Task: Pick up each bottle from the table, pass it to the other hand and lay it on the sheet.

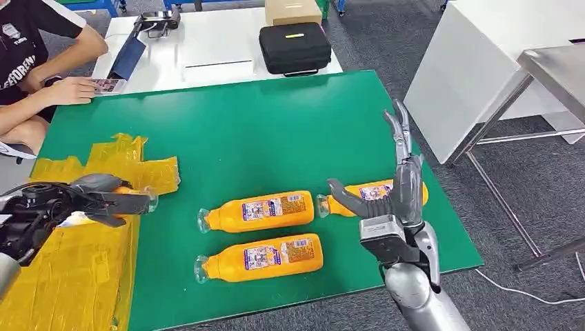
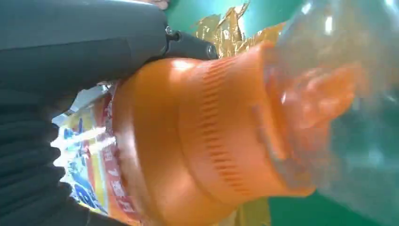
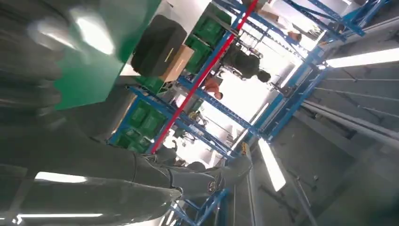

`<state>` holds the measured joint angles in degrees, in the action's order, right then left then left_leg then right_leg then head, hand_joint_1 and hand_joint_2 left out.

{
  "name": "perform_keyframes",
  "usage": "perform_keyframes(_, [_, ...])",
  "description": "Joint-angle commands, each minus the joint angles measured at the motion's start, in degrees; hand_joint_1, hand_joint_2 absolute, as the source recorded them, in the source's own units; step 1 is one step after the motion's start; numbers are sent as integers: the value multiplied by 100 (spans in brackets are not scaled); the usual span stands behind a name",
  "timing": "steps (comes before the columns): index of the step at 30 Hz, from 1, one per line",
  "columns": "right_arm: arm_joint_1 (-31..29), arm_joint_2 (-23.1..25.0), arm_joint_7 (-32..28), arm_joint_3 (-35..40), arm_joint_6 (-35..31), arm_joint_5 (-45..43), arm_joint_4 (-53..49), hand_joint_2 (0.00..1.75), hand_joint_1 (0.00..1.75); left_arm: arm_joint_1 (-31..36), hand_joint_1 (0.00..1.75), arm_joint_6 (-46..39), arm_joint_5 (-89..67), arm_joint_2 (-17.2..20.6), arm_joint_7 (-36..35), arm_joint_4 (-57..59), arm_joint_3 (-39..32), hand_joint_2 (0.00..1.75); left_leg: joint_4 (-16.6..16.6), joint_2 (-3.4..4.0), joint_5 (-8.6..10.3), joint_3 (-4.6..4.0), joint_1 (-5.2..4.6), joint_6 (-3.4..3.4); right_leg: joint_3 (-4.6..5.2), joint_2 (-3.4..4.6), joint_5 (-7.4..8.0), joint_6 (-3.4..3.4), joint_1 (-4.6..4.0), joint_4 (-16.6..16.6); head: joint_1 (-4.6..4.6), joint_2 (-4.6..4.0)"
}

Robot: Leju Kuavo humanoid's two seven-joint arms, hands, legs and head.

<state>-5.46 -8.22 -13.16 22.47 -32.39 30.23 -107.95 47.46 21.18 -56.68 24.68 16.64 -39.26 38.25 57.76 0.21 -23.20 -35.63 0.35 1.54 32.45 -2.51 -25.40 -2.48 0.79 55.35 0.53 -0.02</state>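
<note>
My left hand (image 1: pixel 83 198) grips an orange juice bottle (image 2: pixel 197 141) over the crumpled yellow sheet (image 1: pixel 83 269) at the table's left; its clear neck (image 1: pixel 150 200) sticks out past the fingers. Three more orange bottles lie on the green table (image 1: pixel 262 131): one in the middle (image 1: pixel 256 211), one nearer the front edge (image 1: pixel 262 258), one to the right (image 1: pixel 369 193) partly behind my right hand. My right hand (image 1: pixel 397 193) stands raised above that right bottle, fingers straight and apart, holding nothing. In the right wrist view the right hand (image 3: pixel 94 174) is seen with fingers extended.
A person sits at the far left with a hand (image 1: pixel 69 89) on the table corner. A white table behind carries a black case (image 1: pixel 294 47) and a cardboard box (image 1: pixel 293 11). A white cabinet (image 1: pixel 476 62) and a metal table (image 1: pixel 552 76) stand to the right.
</note>
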Motion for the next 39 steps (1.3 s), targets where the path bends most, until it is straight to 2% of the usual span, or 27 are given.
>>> perform_keyframes(1, [-124, 52, 112, -43, 46, 47, 184, 175, 0, 148, 0, -217, 18, -316, -234, 397, 383, 175, -5, -4, -3, 15, -1, -3, -17, 9, -5, 6, 2, -5, 0, 0])
perform_keyframes(5, [-75, 76, 125, -115, 43, 57, 204, 175, 0, 173, 0, -221, 71, -370, -241, 447, 400, 175, -6, -7, -6, 21, 0, -5, -25, 11, -8, 8, 2, -7, 0, 0])
perform_keyframes(7, [-68, 76, 126, -120, 43, 58, 205, 175, 0, 172, 0, -227, 75, -375, -244, 447, 398, 175, -11, -12, -21, 63, -3, -12, -68, 28, -26, 21, 7, -11, 0, 0])
perform_keyframes(9, [-44, 78, 137, -145, 64, 61, 203, 175, 0, 157, 0, -268, 114, -387, -260, 448, 375, 175, -6, -8, -7, 24, -1, -5, -27, 11, -9, 9, 3, -7, 0, 0])
perform_keyframes(17, [91, 122, 160, -270, 112, 118, 168, 175, 0, 5, 0, -575, 239, -346, -243, 52, 249, 175, -7, -8, -9, 29, -2, -6, -32, 13, -13, 11, 4, -6, 2, 0])
perform_keyframes(19, [182, 129, 201, -360, 95, 336, 126, 175, 0, -177, 0, -967, 409, -352, -162, -373, 24, 175, -6, -5, -10, 27, -1, -6, -30, 16, -11, 10, 3, -7, 2, 0])
perform_keyframes(20, [289, 154, 241, -469, 11, 624, 57, 175, 0, -426, 0, -1293, 650, -381, -123, -871, -306, 175, -8, -9, -4, 16, -2, -3, -19, 7, -6, 6, 3, -8, 2, 0])
perform_keyframes(21, [405, 176, 306, -602, -87, 988, -19, 175, 0, -732, 0, -1803, 777, -439, -214, -1461, -676, 175, -12, -13, -17, 48, -3, -8, -54, 18, -22, 15, 6, -13, 0, 0])
perform_keyframes(22, [494, 191, 362, -678, -119, 1178, -106, 175, 0, -947, 0, -2102, 726, -499, -387, -1874, -880, 175, -7, -12, -5, 16, -1, -3, -20, 4, -8, 6, 2, -9, 0, 2])
perform_keyframes(25, [553, 171, 370, -712, -120, 1192, -168, 175, 0, -1022, 0, -2026, 672, -498, -540, -2111, -898, 175, -4, -24, -11, 23, -4, -3, -31, -5, -18, 7, 6, -7, 2, 0])
perform_keyframes(26, [550, 176, 394, -725, -104, 1277, -158, 175, 0, -1093, 0, -2307, 584, -525, -619, -2222, -1022, 175, -2, -11, -9, 15, -3, -3, -19, 4, -12, 6, 4, -4, 0, 0])
perform_keyframes(28, [611, 167, 475, -802, -174, 1682, -166, 175, 0, -1382, 0, -3056, 639, -772, -689, -2651, -1522, 175, -4, 0, -14, 23, -5, -4, -25, 21, -12, 9, 5, -6, 2, 0])
perform_keyframes(30, [699, 46, 525, -865, -269, 1982, -146, 175, 0, -1772, 0, -3296, 1196, -1003, -536, -3316, -1957, 175, -6, -13, -10, 20, -7, -3, -27, 8, -12, 8, 6, -8, 2, 0])
perform_keyframes(32, [794, -255, 1192, -1000, 305, 2992, -40, 175, 0, -2401, 0, -3354, 2427, -1258, -209, -4199, -2429, 175, -4, -19, -11, 20, -6, -2, -26, 2, -15, 8, 5, -10, 2, 0])
perform_keyframes(34, [766, -508, 1351, -1007, 524, 3204, 12, 175, 0, -2859, 0, -3518, 2687, -1289, -49, -4696, -2515, 175, -11, -6, -19, 37, -11, 1, -41, 16, -17, 6, 10, -20, 2, 2])
perform_keyframes(35, [667, -698, 1464, -969, 834, 3376, 128, 175, 0, -3171, 0, -3941, 2167, -1268, 11, -4972, -2445, 175, -11, 11, -18, 32, -10, 1, -31, 30, -10, 3, 9, -19, 2, 0])
perform_keyframes(36, [572, -759, 1485, -974, 1032, 3264, 193, 175, 0, -3372, 0, -3990, 2105, -1305, 29, -5142, -2410, 175, -10, 11, -25, 44, -13, 1, -44, 37, -16, 5, 12, -20, 4, 0])
perform_keyframes(37, [486, -857, 1630, -979, 1632, 2994, 317, 175, 0, -3547, 0, -3947, 2197, -1356, 122, -5296, -2360, 175, -9, 24, -22, 32, -13, 2, -29, 44, -9, 3, 11, -17, 0, 0])
perform_keyframes(38, [341, -1061, 1945, -973, 2738, 2515, 462, 175, 0, -3700, 0, -4009, 2189, -1408, 175, -5433, -2304, 175, -10, 31, -19, 26, -15, 2, -20, 48, -5, 2, 12, -16, 0, 0])
perform_keyframes(39, [169, -1209, 2042, -1027, 3166, 2303, 605, 175, 0, -3799, 0, -4020, 2228, -1459, 212, -5538, -2257, 175, -10, 31, -25, 36, -17, 2, -33, 53, -10, 4, 14, -18, 2, 0])
